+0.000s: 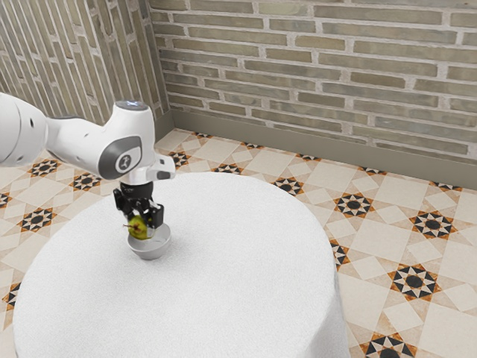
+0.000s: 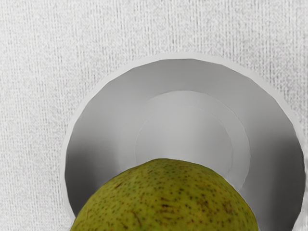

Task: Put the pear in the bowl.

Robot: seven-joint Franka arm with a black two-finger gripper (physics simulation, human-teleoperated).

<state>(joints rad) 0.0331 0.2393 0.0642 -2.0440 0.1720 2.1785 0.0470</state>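
My gripper is over the bowl, pointing down, with its fingers on two sides of the pear and shut on it. The yellow-green pear hangs at the bowl's rim height or slightly above, toward the exterior view's left side of the opening. Beneath it the grey bowl stands upright on the table. From the wrist view, the speckled pear looms large at the lower edge and covers part of the bowl, whose visible inside holds nothing else.
A round table with a white cloth carries the bowl near its far edge, on the exterior view's left. Behind the table are a patterned tile floor and a brick wall.
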